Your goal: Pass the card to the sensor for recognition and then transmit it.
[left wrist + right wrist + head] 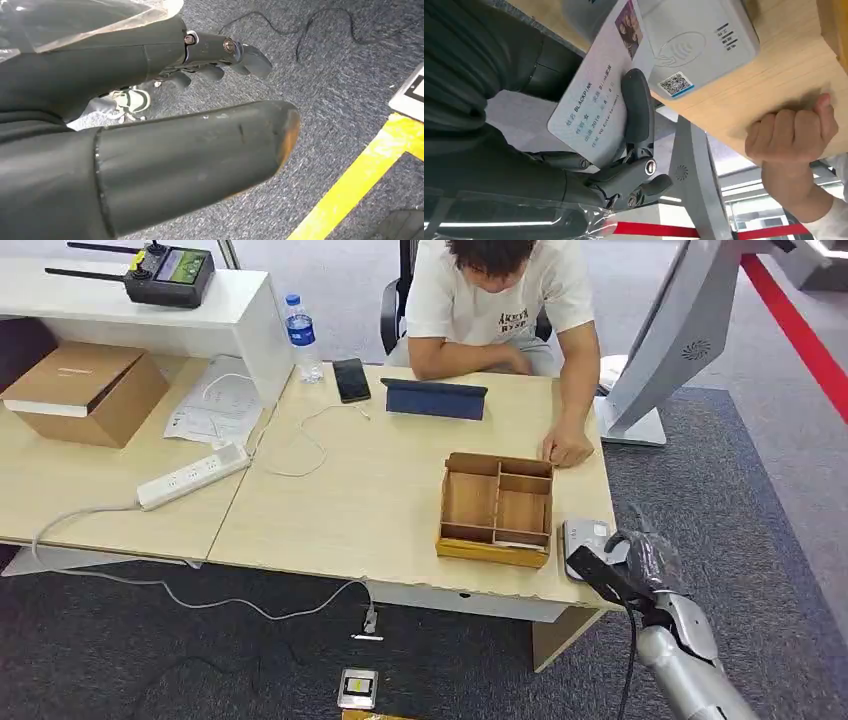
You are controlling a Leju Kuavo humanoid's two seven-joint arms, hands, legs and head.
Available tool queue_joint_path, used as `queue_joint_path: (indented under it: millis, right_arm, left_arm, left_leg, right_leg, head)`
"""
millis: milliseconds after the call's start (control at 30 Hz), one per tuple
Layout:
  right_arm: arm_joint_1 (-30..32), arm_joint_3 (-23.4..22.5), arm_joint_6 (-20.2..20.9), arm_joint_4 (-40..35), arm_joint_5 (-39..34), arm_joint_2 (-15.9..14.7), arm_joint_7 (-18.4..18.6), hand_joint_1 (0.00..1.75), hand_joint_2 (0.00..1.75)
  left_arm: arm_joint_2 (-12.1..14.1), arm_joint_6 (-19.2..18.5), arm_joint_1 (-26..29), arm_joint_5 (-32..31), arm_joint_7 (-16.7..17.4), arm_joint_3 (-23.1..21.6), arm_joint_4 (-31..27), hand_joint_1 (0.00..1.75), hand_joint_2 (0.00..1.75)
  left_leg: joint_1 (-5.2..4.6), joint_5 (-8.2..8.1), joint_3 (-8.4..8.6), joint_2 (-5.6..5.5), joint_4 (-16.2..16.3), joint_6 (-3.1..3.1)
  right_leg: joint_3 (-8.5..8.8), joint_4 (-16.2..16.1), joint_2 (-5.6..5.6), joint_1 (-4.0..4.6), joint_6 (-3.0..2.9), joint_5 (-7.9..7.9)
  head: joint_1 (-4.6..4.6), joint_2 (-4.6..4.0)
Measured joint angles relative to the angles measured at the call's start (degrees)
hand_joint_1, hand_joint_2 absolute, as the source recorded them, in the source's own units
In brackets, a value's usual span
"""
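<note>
Grey carpet ran under the light wooden desk (380,510) that filled the middle of my head view. At the desk's lower right corner I saw my right hand (640,560) raised beside the white sensor (583,537), which lay just right of the wooden compartment tray (497,508). In the right wrist view that hand (634,150) had the card (596,95) pinched, a dark finger pressed across its printed face, and the card's far end reached over the sensor (696,42) near its contactless symbol; I could not tell whether card and sensor touched. A person (500,300) sat at the far side of the desk in the upper centre, with one fist (568,450) resting by the tray's upper right corner. Toward the upper middle lay a phone (351,379) and a dark tablet case (435,398), with a water bottle (301,336) left of them. My left hand (220,55) hung over the carpet beside a yellow floor line (365,175), its fingers open and extended with nothing in them.
</note>
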Motion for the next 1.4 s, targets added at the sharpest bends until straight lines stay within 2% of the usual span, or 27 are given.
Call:
queue_joint_path:
  millis: [333, 700, 867, 1200, 1400]
  right_arm:
    - [-1.36, -0.46, -0.81, -0.26, -0.72, 0.31, -0.74, 1.75, 1.75]
    - [-13.04, -3.3, -2.71, -2.32, -2.67, -0.46, -2.1, 1.75, 1.75]
    - [-18.77, -4.2, -2.19, -3.52, -2.19, -0.63, -1.86, 1.75, 1.75]
    - [-23.67, -4.22, -1.27, -4.37, -0.35, -0.22, -1.66, 1.75, 1.75]
    - [-27.87, -4.0, 4.91, -3.28, 3.65, 1.09, -0.11, 1.75, 1.75]
  left_arm:
    - [0.0, 0.26, 0.01, -0.5, -0.46, -0.24, 0.0, 0.0, 0.0]
    - [0.0, 0.28, 0.07, -2.05, -2.12, -0.87, 0.0, 0.0, 0.0]
    - [0.02, 0.17, 0.09, -2.58, -2.67, -1.57, 0.0, 0.0, 0.0]
    - [0.04, -0.04, 0.08, -3.1, -3.39, -2.69, 0.0, 0.0, 0.0]
    - [0.46, -0.48, 0.07, -4.57, -4.89, -3.43, 0.0, 0.0, 0.0]
  left_leg:
    - [0.0, 0.0, -0.02, -0.01, 0.0, 0.0]
    - [-0.03, 0.02, -0.02, 0.02, 0.01, 0.0]
    - [-0.04, 0.02, -0.02, 0.02, 0.01, 0.0]
    - [-0.03, 0.02, -0.03, 0.01, 0.01, 0.0]
    - [-0.04, 0.02, -0.06, -0.01, 0.0, 0.0]
  right_leg:
    - [0.01, 0.01, 0.0, 0.0, 0.0, 0.01]
    - [0.01, 0.02, 0.0, -0.02, 0.01, 0.03]
    - [0.0, 0.02, 0.01, -0.02, 0.01, 0.03]
    - [0.01, 0.02, 0.0, -0.01, 0.01, 0.03]
    - [-0.03, 0.05, 0.02, -0.02, 0.01, 0.04]
  head:
    - [-0.02, 0.0]
    - [0.0, 0.02]
    - [-0.02, 0.0]
    - [0.0, 0.0]
    - [-0.02, 0.0]
